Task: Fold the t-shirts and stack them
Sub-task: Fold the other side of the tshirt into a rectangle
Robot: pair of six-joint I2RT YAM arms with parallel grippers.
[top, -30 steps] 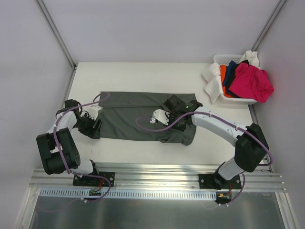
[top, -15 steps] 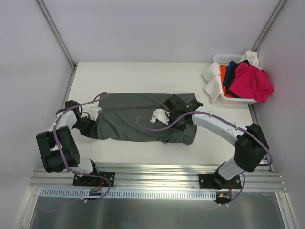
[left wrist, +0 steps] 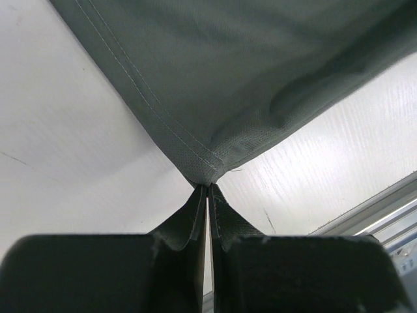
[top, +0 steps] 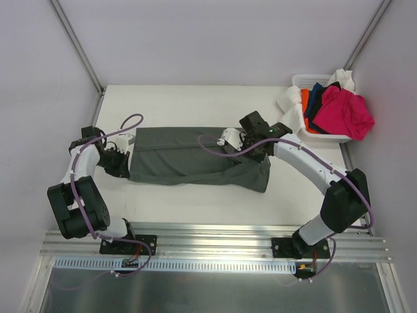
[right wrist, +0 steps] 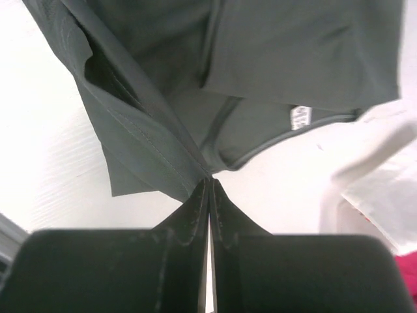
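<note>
I'm looking down on a white table (top: 195,104) that fills the middle of my overhead feed. A white plastic basket (top: 329,137) sits at its 2 o'clock corner, close to the right wall (top: 397,98). Pale grey walls close the cell on three sides, with one grey post (top: 77,42) slanting up at 11 o'clock and another post (top: 368,36) at 1 o'clock. At 6 o'clock an aluminium rail (top: 215,242) runs along the table's near edge. Further toward 6 o'clock lies a dull metal sheet (top: 208,290). On my left wrist feed the tabletop shows a few faint scuff marks.
</note>
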